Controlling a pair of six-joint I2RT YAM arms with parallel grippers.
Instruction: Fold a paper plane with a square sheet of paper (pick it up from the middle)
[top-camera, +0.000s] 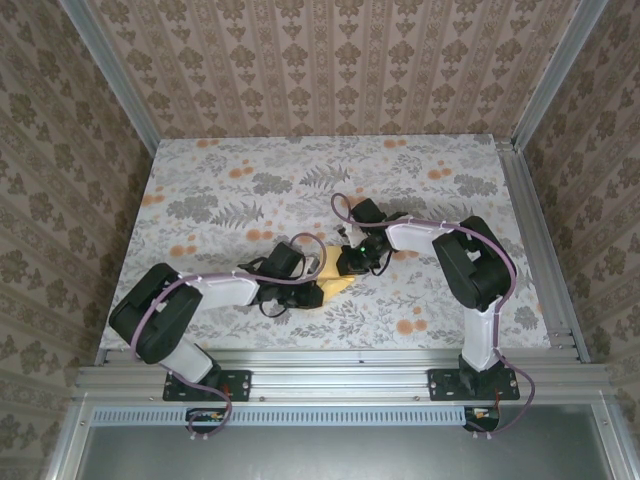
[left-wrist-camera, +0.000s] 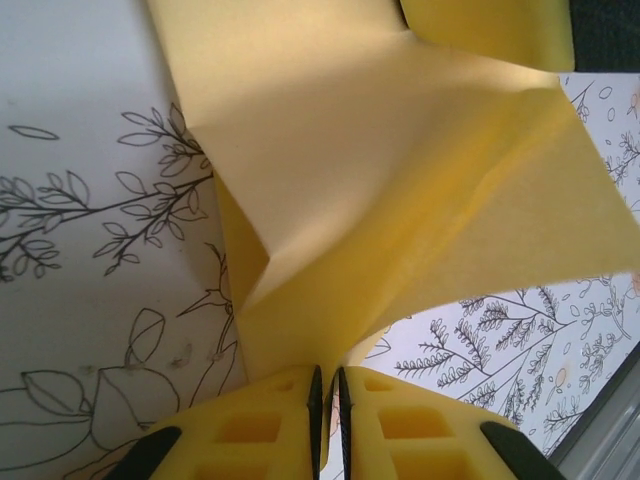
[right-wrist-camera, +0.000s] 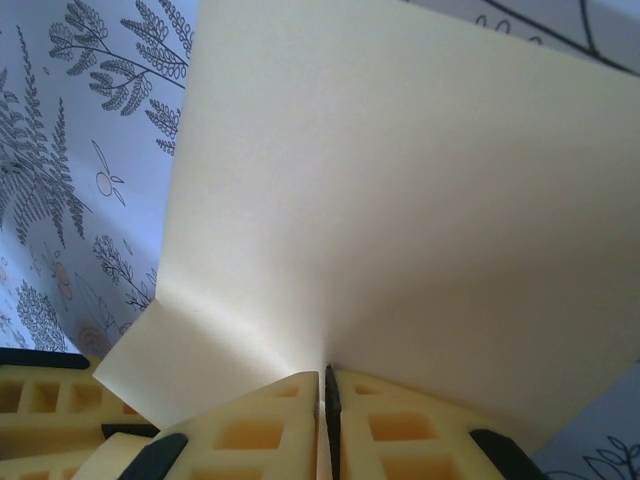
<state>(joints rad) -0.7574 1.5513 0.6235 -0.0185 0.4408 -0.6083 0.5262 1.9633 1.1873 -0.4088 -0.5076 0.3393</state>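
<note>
The creased pale-yellow sheet (left-wrist-camera: 400, 230) extends straight ahead of the left fingers (left-wrist-camera: 265, 415) and the right fingers (right-wrist-camera: 265, 420), each pair closed on its near edge.

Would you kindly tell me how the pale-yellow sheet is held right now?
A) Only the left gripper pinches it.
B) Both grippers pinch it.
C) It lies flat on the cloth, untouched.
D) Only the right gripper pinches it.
B: in each wrist view the square sheet of paper runs down between closed jaws, those of the left gripper and of the right gripper alike.
</note>
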